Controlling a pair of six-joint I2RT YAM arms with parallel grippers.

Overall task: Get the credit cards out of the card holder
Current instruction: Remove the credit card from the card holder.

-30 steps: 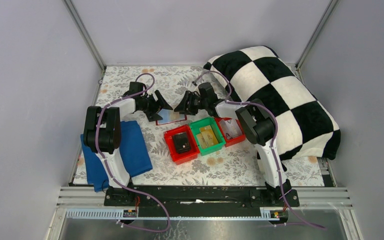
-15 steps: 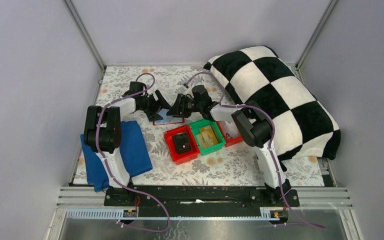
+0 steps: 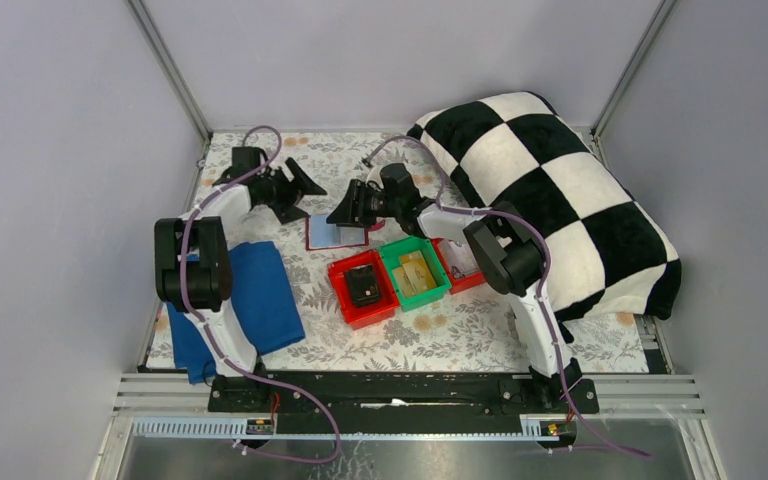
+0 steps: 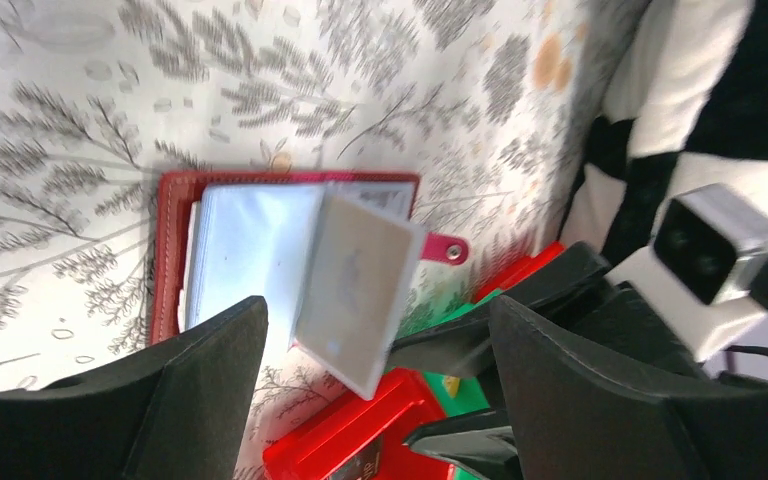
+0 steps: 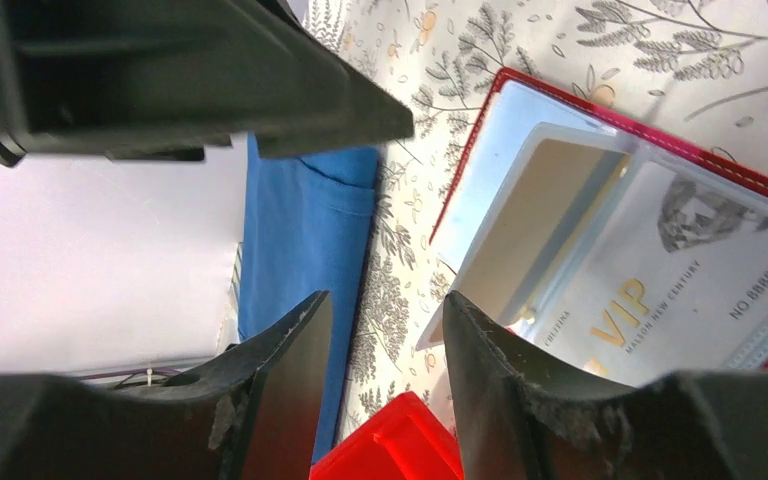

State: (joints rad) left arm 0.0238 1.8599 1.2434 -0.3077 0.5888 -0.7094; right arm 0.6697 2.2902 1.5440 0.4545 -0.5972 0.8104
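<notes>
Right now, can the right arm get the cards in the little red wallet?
Probably yes: the open right gripper hangs right by the open dark red folding card holder, pale plastic cards showing.

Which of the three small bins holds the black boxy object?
The red bin on the left, beside the green bin, which holds yellow-tan items instead.

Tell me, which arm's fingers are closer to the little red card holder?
Right. The right fingers hover over the far edge of the card holder; the left fingers sit off to its left, farther back.
</notes>
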